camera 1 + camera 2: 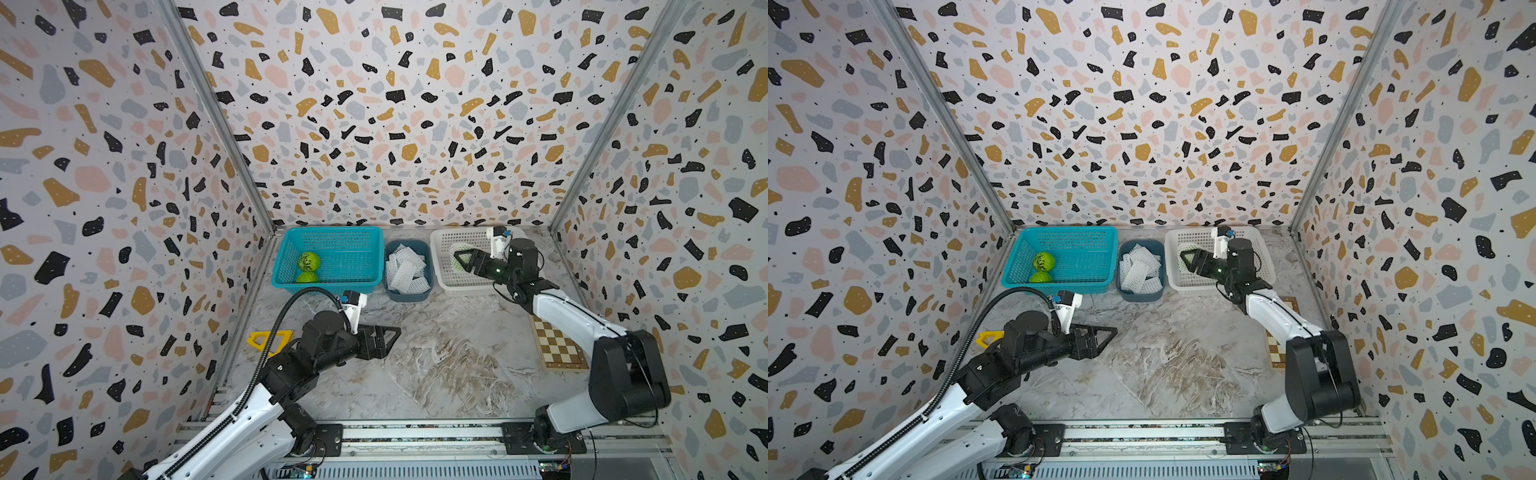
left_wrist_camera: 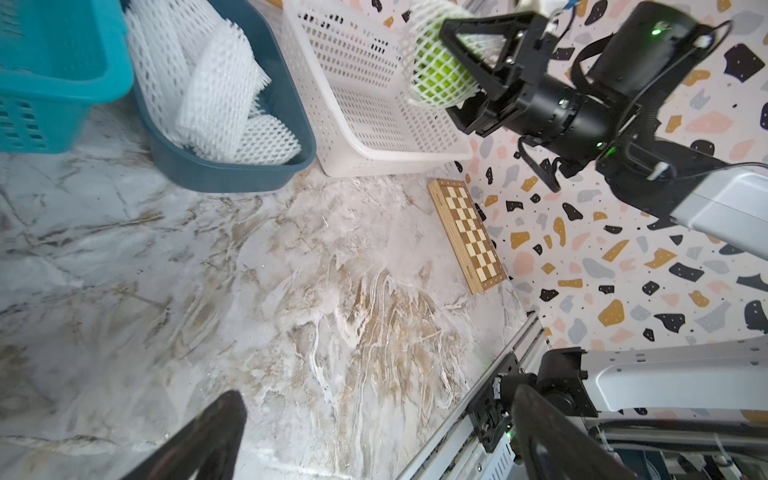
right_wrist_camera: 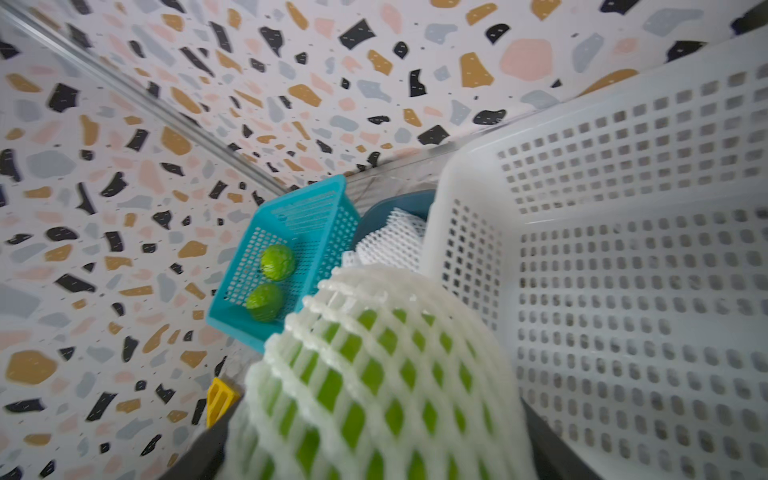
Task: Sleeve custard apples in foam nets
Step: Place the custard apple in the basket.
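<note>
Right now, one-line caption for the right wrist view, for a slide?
Right gripper holds a netted apple over the white basket; two bare apples sit in the teal basket behind.

Stereo pair high, wrists close
Looking down toward the back wall [image 1: 395,124] — wrist views sharing the white basket [image 2: 365,83]

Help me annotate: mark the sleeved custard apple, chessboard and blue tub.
sleeved custard apple [image 2: 432,79], left wrist view, netted side.
chessboard [image 2: 467,235], left wrist view, centre squares.
blue tub [image 2: 232,176], left wrist view, front wall.
</note>
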Controlling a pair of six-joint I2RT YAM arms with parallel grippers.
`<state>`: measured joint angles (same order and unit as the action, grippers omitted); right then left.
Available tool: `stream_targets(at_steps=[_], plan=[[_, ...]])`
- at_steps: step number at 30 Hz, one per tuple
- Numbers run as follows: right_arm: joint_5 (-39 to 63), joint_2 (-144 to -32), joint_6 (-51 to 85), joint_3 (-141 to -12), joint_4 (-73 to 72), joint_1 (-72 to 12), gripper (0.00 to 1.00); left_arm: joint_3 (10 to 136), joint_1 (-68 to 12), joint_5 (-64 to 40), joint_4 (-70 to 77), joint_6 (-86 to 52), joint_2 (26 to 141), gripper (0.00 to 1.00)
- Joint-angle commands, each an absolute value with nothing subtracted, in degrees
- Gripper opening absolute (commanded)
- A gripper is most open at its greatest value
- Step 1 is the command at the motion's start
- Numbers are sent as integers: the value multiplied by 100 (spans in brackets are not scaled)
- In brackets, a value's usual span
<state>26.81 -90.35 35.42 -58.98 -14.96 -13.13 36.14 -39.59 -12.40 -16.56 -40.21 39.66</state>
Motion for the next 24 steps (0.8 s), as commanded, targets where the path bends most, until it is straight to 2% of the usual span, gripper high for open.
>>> stream_targets(at_steps=[1,11,24], plan=[[2446,-9610,3468,-6584,-1638,-1130,74,3594,-3953,-993,-1701,-4198,3986,99],[2767,-11789,3424,-8323,-1192,-1028,74,3645,-3949,-1029,-1714,-4285,4182,99],[2752,-12798,3206,-9134,-717,-1251,74,3641,-3950,-1046,-1439,-4377,4631,99]])
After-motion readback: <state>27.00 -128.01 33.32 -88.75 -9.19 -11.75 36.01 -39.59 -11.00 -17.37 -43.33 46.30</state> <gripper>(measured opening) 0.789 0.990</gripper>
